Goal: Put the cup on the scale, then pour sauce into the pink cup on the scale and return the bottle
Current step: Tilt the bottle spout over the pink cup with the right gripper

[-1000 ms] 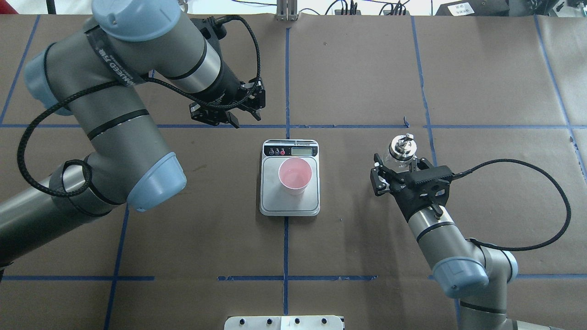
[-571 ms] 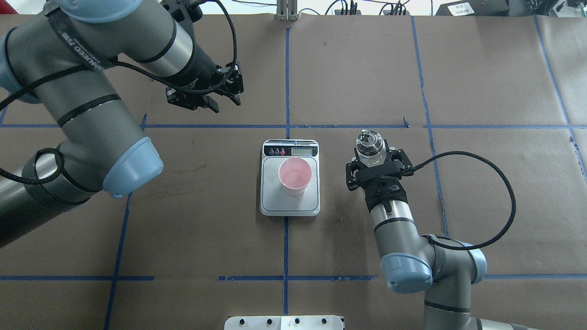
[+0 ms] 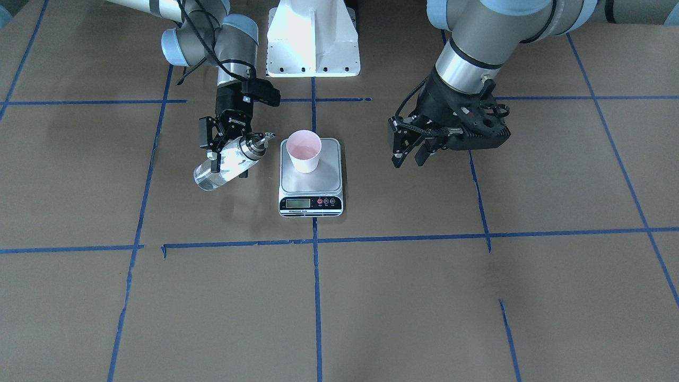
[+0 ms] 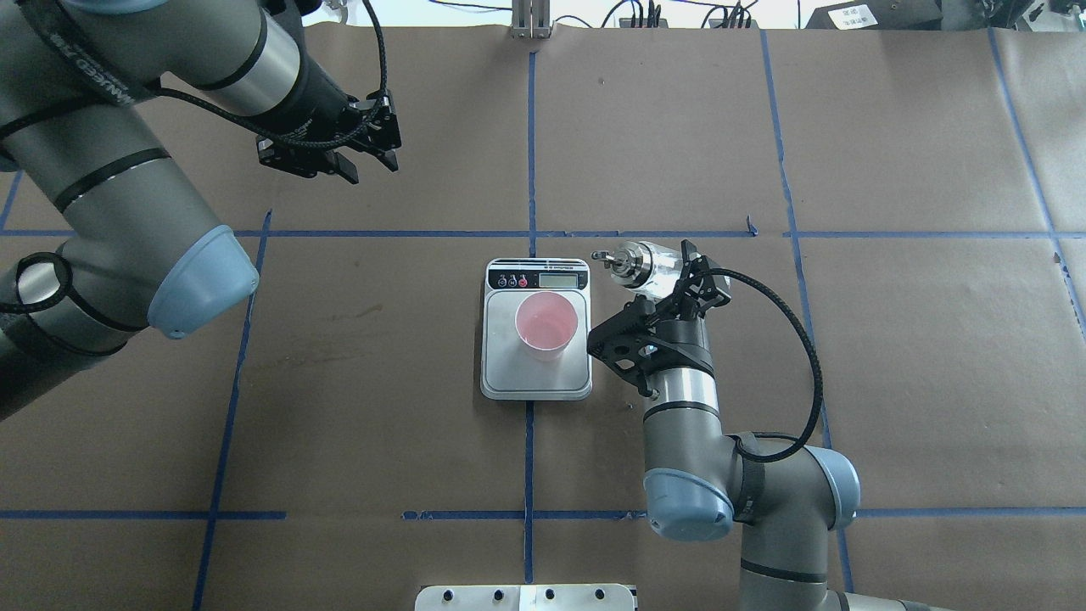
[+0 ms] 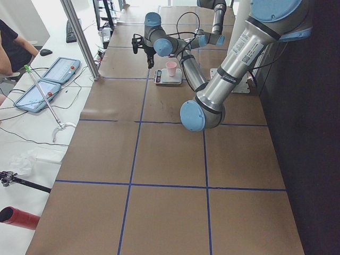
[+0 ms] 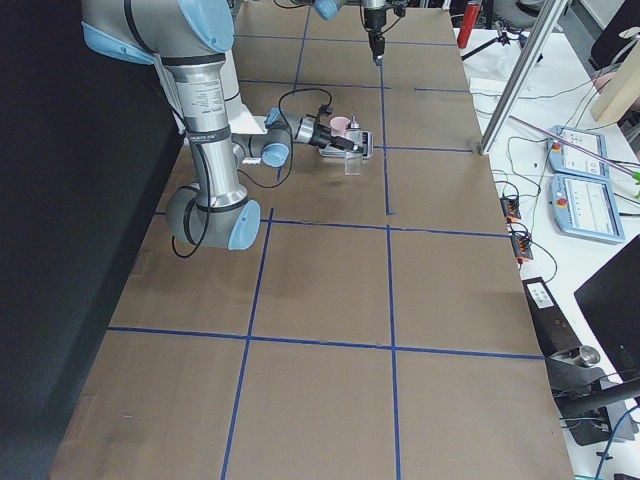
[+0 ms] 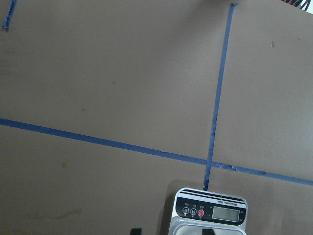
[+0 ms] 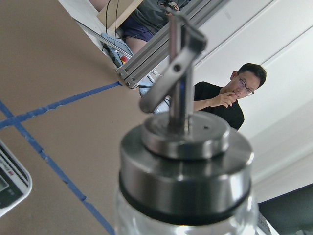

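The pink cup [image 4: 546, 325] stands upright on the scale [image 4: 509, 373] at the table's middle; both also show in the front view, the cup [image 3: 304, 150] on the scale [image 3: 310, 183]. My right gripper [image 4: 670, 276] is shut on the glass bottle [image 4: 642, 263], which is lifted and tilted with its spout toward the cup, beside the scale's display end. In the front view the bottle [image 3: 225, 164] holds clear sauce, and its spout stops just short of the cup's rim. No liquid shows flowing. My left gripper [image 4: 371, 170] is open and empty, far back left of the scale.
The white robot base plate [image 3: 313, 37] sits at the near table edge. Blue tape lines cross the brown table cover. An operator [image 8: 230, 98] shows in the right wrist view behind the bottle's metal top [image 8: 186, 161]. The left wrist view shows the scale's display end [image 7: 210, 213].
My right gripper has carried the bottle left to the scale and tipped it from upright toward the cup. My left arm has pulled back and left, away from the scale.
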